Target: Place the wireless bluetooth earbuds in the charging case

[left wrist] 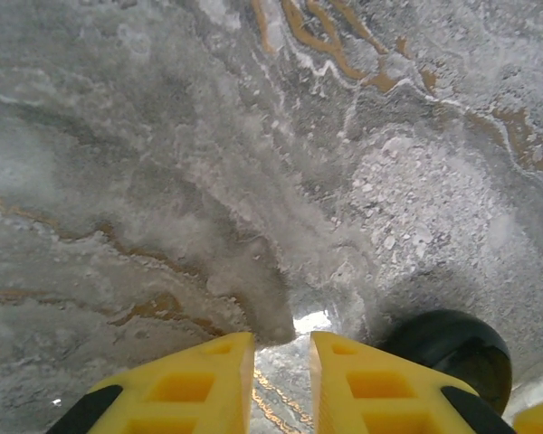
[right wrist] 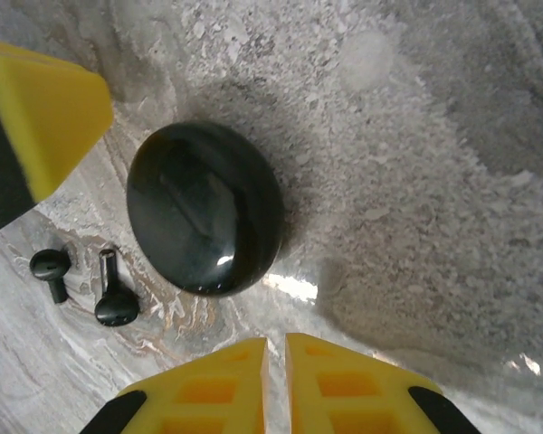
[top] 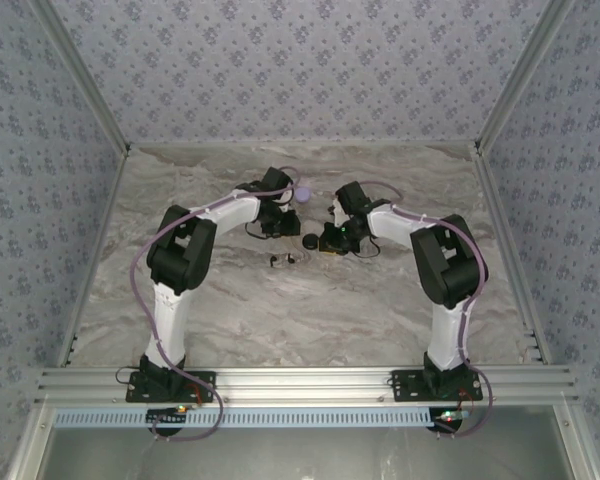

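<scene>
Marble tabletop (right wrist: 452, 181); both jaws nearly shut, empty.

The charging case (top: 310, 241) sits mid-table between the two arms, the left gripper (top: 278, 226) and right gripper (top: 332, 240) crowding it on either side. The two earbuds (top: 283, 261) lie just nearer the near edge. The near half of the table (top: 310, 320) lies open.

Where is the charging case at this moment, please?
The charging case lies on the marble table just ahead of the right claw, with both earbuds beside it.
</scene>
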Tool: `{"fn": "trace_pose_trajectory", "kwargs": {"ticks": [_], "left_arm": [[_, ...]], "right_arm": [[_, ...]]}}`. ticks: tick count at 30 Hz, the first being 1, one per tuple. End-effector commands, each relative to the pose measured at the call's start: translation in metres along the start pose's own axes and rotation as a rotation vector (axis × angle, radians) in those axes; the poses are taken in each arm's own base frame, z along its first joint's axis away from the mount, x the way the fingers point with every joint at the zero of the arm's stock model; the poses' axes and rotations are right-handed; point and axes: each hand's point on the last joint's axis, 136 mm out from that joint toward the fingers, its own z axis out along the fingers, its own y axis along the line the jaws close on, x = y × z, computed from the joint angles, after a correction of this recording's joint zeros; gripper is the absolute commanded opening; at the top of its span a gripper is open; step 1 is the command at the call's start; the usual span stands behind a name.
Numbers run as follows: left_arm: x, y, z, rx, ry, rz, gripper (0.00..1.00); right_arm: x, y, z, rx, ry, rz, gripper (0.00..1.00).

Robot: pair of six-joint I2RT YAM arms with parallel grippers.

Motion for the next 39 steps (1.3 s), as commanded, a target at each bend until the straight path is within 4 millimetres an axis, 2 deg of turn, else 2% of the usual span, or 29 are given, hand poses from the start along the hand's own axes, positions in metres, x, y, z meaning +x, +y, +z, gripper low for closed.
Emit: {"fn": "trace_pose_trajectory", "kwargs": {"ticks": [1,11,24,39], "left_arm": [[0.007,-0.003,0.005,-0.024,0.03,0.01,0.22],[0.023,-0.011,0.002,0.005,0.07,0.038,0.19],[0.045,-0.019,-0.006,0.064,0.087,0.022,0.17],[0.051,-0.026,-0.011,0.111,0.09,0.033,0.18]], "right_arm": [[-0.004,0.003,0.006,-0.005,0.013,0.015,0.14],[-0.013,-0.003,0.014,0.028,0.02,0.025,0.13],[-0.022,-0.01,0.01,0.072,0.004,0.019,0.13],[-0.03,-0.012,0.011,0.09,0.013,0.004,0.15]]}}
